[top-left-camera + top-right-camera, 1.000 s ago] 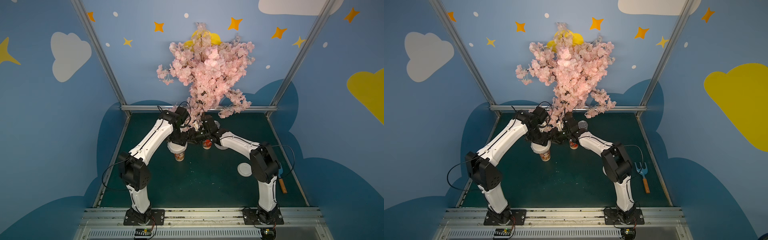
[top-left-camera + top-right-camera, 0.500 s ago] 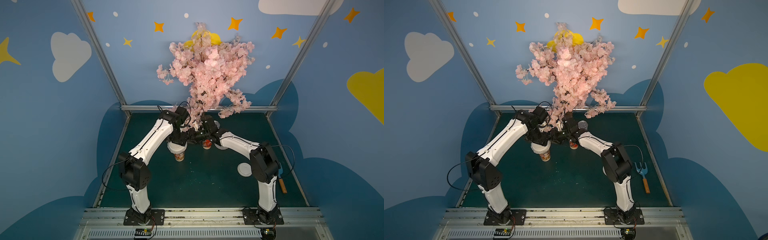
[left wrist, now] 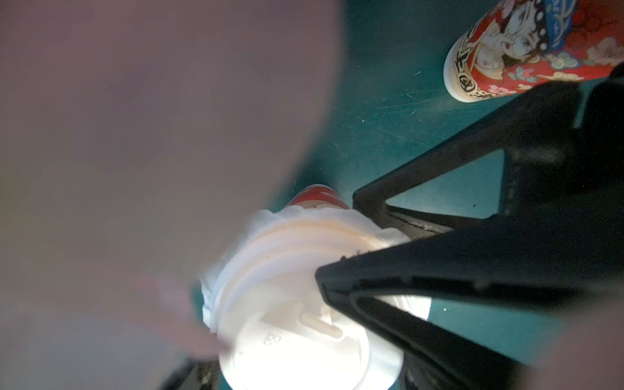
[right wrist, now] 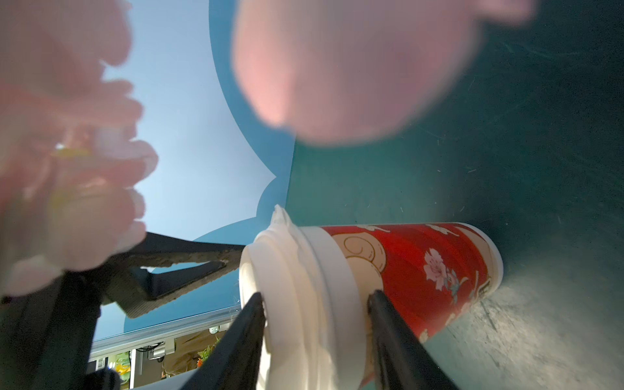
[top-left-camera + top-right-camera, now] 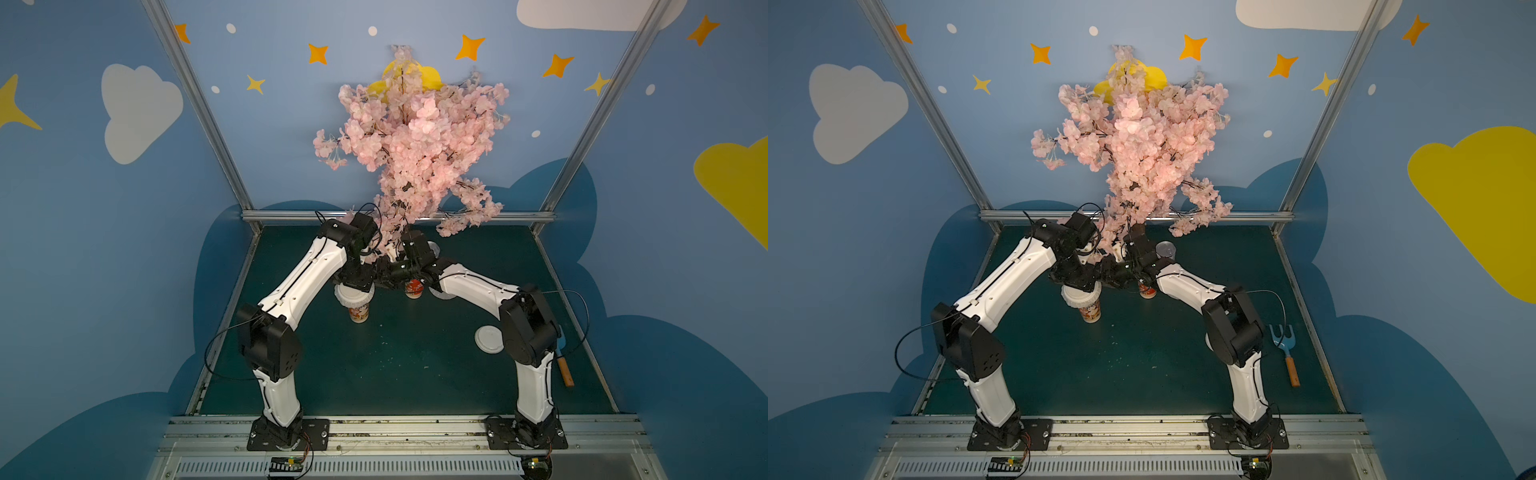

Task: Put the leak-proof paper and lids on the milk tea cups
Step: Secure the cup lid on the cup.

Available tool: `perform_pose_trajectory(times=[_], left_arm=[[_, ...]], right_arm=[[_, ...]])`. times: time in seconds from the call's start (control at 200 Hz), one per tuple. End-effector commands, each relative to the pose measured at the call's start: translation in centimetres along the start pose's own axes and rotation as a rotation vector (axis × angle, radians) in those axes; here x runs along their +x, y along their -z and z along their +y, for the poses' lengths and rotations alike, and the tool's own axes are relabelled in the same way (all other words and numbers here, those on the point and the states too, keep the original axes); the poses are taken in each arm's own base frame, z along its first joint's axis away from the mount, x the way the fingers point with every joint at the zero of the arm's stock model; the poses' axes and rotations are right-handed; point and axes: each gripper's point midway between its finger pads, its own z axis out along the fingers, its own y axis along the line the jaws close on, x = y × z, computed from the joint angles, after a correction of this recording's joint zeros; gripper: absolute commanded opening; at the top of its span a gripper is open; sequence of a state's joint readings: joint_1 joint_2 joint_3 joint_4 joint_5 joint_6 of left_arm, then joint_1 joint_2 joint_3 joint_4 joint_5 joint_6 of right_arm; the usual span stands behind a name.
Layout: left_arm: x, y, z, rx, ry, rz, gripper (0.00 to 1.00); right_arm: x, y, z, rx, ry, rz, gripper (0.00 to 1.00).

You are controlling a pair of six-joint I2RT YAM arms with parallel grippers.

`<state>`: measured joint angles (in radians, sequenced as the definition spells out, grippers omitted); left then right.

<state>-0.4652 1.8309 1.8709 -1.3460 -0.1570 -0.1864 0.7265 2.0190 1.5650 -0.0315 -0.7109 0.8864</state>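
One cup (image 5: 360, 311) stands upright on the green table (image 5: 395, 365). A paper sheet (image 4: 281, 216) lies over its mouth under a white lid (image 4: 287, 287), and the crinkled edge sticks out around. The left gripper (image 5: 354, 286) is directly above this lid with its fingers wide; if it grips, I cannot tell. The right gripper (image 4: 315, 297) comes from the side, one finger at the lid's top and one at its lower edge; if they press, I cannot tell. The second cup (image 5: 414, 287) stands near, its mouth hidden.
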Motion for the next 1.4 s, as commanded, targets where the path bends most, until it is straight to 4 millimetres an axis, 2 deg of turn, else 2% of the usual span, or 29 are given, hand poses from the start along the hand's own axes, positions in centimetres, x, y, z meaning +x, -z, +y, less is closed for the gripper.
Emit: perform_pose_trajectory(times=[0.0,0.085,0.345,0.591,1.051,1.242,1.392], left_arm=[[-5.2,-0.1,-2.8,0.101,0.024,-0.177,0.75],[-5.1,0.3,-2.7,0.101,0.025,-0.182,0.76],[-4.9,0.7,-2.8,0.105,0.020,-0.186,0.76],[-4.9,0.8,-2.7,0.103,0.018,-0.187,0.76],[-4.7,1.2,-2.7,0.105,0.004,-0.192,0.76],[-4.5,1.4,-2.8,0.117,-0.001,-0.200,0.76],[-4.5,1.5,-2.8,0.119,-0.017,-0.216,0.76]], right_arm=[[4.8,-0.7,6.8,-0.147,0.106,0.128,0.55],[4.5,-0.5,6.6,-0.137,0.103,0.115,0.59],[4.1,-0.2,6.6,-0.138,0.105,0.101,0.61],[3.6,0.6,7.5,-0.155,0.120,0.086,0.68],[2.3,2.5,9.6,-0.191,0.148,0.037,0.73],[1.7,2.9,8.3,-0.156,0.110,0.001,0.74],[1.3,3.5,8.0,-0.150,0.101,-0.029,0.74]])
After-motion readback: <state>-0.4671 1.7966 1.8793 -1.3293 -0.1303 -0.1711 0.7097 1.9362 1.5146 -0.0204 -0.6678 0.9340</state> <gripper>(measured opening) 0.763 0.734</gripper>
